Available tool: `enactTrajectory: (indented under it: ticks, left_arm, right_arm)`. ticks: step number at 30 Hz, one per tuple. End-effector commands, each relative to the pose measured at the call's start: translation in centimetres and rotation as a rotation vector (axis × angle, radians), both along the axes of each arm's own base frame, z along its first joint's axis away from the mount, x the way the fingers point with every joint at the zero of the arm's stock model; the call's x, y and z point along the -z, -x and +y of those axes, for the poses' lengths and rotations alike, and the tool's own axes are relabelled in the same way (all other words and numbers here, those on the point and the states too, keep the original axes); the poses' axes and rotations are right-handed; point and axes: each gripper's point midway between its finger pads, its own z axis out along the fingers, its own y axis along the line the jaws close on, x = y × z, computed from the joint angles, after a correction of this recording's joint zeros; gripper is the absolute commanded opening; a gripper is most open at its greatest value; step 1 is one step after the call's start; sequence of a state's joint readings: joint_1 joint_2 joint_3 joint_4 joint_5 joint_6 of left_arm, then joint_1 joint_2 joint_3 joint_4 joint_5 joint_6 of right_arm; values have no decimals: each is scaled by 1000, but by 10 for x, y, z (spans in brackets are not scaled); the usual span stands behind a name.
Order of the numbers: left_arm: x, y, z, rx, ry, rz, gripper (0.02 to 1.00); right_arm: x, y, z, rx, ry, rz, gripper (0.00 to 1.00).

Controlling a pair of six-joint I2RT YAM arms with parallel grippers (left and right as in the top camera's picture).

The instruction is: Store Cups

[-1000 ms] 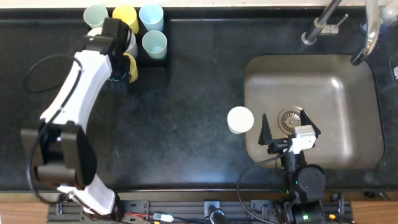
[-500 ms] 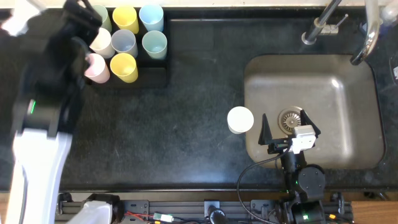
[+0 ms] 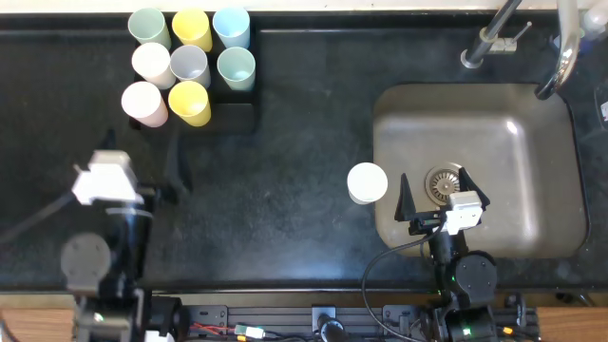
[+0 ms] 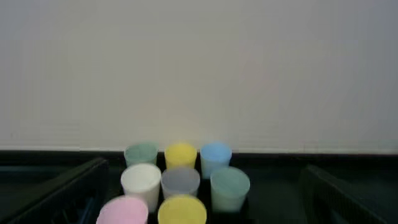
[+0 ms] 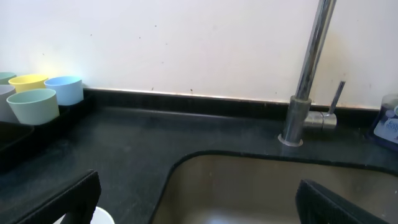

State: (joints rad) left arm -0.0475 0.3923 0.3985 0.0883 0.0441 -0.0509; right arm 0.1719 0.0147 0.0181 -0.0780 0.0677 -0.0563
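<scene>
While round pastel cups [image 3: 189,65] cluster, white cup [image 3: 367,182] at steel sink [image 3: 513,123] edge.

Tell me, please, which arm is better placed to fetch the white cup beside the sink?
Right. The right gripper sits open just beside the white cup next to the sink; the left gripper is far across the counter, near the stored cups.

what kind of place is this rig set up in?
Most likely a kitchen or kitchenette worktop: a steel sink set into a dark countertop, a tall faucet behind it, and plastic cups grouped in a black tray.
</scene>
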Motion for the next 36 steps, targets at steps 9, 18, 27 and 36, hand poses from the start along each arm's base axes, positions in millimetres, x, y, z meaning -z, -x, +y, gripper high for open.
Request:
enactTrajectory:
  ticks: [9,18,27,36]
  left_arm:
    - [78,24,-4,24,-50,-93,1000]
    - [111,19,3,-18,-51,40,1000]
    - [141,20,-7,44,-59,159,1000]
    - [141,20,-7,44,-59,158,998]
  right_arm:
    - [3,0,-1,4,-4,-3,998]
    - [3,0,-1,4,-4,-3,998]
    - [3,0,-1,4,-4,-3,998]
    - [3,0,-1,4,-4,-3,998]
